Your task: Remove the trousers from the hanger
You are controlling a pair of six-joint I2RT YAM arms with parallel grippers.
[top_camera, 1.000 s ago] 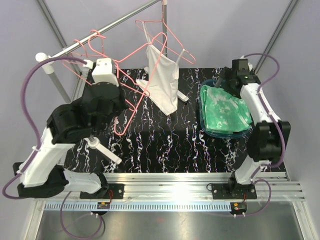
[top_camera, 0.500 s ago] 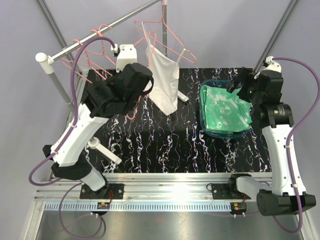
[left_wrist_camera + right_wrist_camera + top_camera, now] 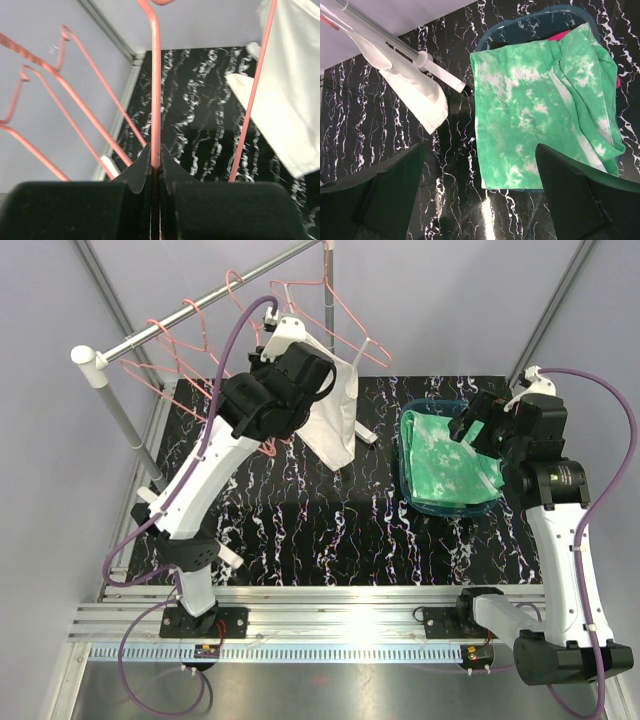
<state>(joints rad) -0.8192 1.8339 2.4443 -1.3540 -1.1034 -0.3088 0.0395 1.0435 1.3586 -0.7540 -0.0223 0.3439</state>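
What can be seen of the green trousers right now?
The green trousers are soft cloth, mottled green and white, with a paler stripe down one side. They lie spread fairly flat on top of the bin, draped over part of its rim, with pink cloth peeking from beneath. The right fingers are open above them, not touching.

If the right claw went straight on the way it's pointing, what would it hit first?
Likely the green trousers draped over the teal tub, straight ahead of the right claw; depth is unclear.
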